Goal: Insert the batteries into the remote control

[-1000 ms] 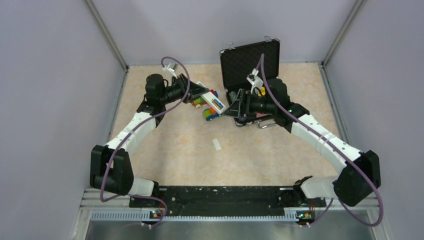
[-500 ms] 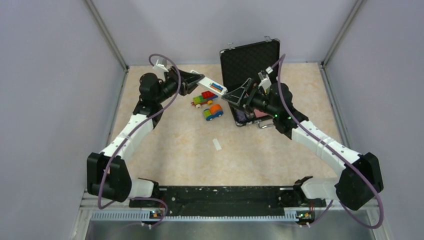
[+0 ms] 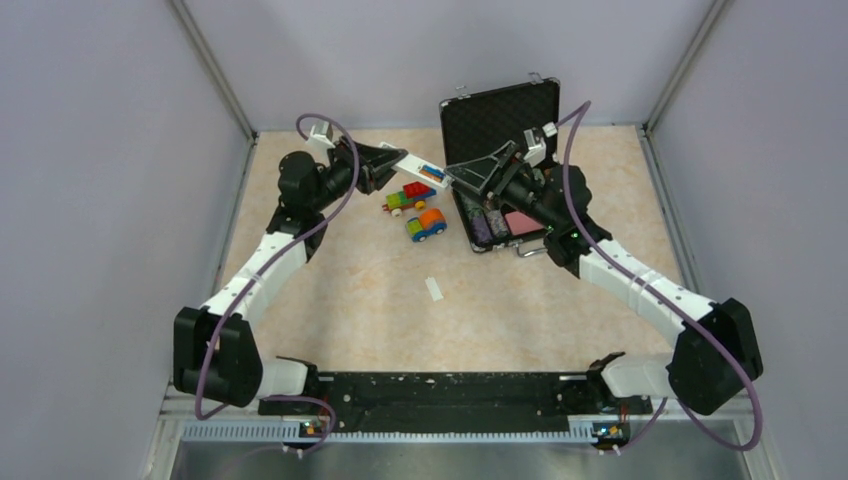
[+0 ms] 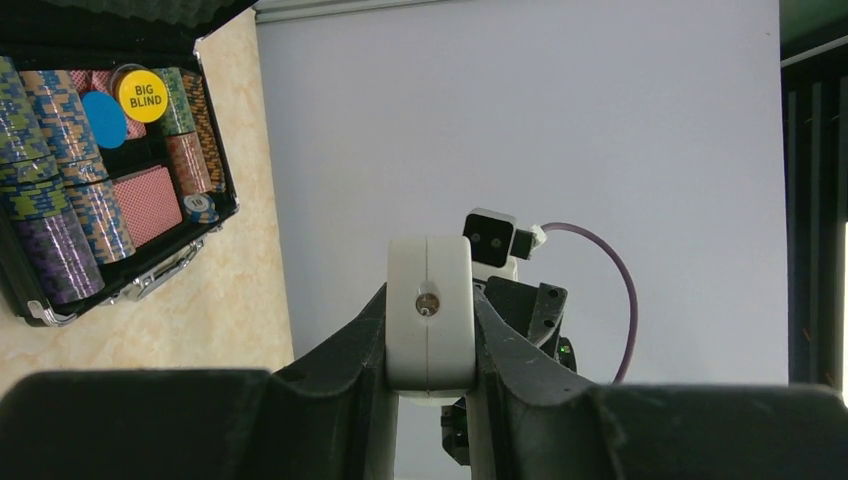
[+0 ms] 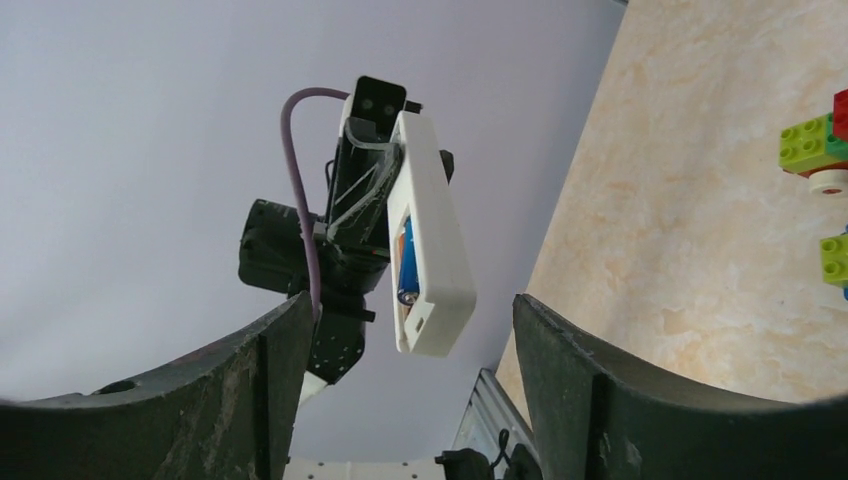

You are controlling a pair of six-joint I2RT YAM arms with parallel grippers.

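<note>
- Top external: the left end effector [image 3: 392,160] is closed on one end of the remote control [image 3: 420,168] and holds it in the air above the tabletop [image 3: 380,310]. The right end effector [image 3: 462,177] is spread open just beside the remote's free end, in front of the open black case [image 3: 500,115].
- Left wrist: both fingers [image 4: 355,345] press the white remote control [image 4: 430,328] from either side.
- Right wrist: the fingers [image 5: 260,390] stand wide apart and touch nothing. The remote control [image 5: 432,235] hangs beyond them, its open compartment showing the batteries [image 5: 407,265], the blue one plainest.
</note>
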